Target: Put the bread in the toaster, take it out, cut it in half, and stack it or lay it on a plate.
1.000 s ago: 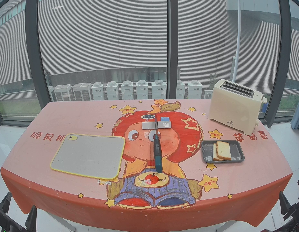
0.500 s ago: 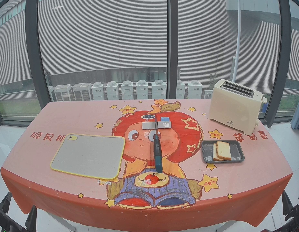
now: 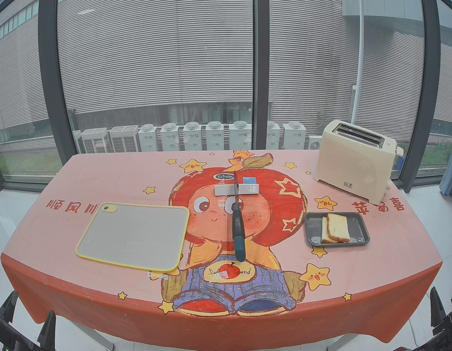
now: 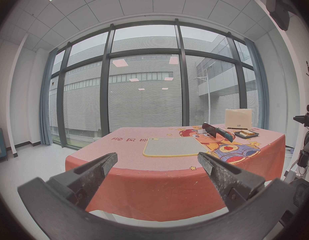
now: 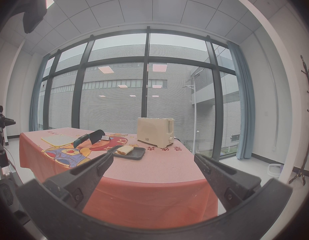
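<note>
Orange cloth with a cartoon print covers the table [image 3: 392, 264]. Nearest, below its front edge, the left gripper [image 4: 157, 157] and the right gripper [image 5: 154, 158] hang clear of the table, each with its fingers spread wide and holding nothing. On the near left lies a grey cutting board [image 3: 133, 236] with a yellow rim. At the middle, a knife [image 3: 238, 230] with a teal handle points away, its blade crossing a grey strip [image 3: 248, 189]. To the right, two slices of bread [image 3: 337, 227] overlap in a dark tray [image 3: 361, 231]. Behind the tray stands the cream toaster [image 3: 355, 164], before tall windows [image 3: 157, 49].
</note>
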You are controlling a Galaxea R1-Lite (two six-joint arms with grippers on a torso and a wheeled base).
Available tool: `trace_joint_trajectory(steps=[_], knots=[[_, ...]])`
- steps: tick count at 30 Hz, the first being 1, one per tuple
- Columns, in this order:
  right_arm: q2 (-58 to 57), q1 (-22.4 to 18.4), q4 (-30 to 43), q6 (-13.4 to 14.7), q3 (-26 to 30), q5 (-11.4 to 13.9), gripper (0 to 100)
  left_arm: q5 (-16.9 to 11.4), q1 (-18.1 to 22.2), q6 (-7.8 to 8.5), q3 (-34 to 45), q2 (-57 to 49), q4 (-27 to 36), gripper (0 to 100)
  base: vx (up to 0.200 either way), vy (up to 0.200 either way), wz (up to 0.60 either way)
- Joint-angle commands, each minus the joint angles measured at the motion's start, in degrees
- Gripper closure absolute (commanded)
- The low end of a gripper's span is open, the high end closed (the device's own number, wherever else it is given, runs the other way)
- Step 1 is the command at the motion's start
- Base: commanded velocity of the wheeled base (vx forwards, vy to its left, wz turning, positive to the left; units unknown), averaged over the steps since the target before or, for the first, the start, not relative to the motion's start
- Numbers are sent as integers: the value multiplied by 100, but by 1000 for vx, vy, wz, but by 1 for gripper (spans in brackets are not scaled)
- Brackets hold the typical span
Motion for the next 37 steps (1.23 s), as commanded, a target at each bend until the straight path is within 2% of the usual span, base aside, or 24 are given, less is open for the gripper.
trace_joint_trajectory(steps=[1,8,21,37], knots=[[-22,4,0,31,84,-28,0,-2,-1,0,101,9,-7,0,0,0,0],[-57,4,9,154,84,-125,0,-2,-1,-9,101,9,-7,0,0,0,0],[-39,-4,0,75,84,-2,0,-2,-1,-9,101,9,-7,0,0,0,0],[-57,22,0,260,84,-72,0,-37,-10,-18,101,9,-7,0,0,0,0]])
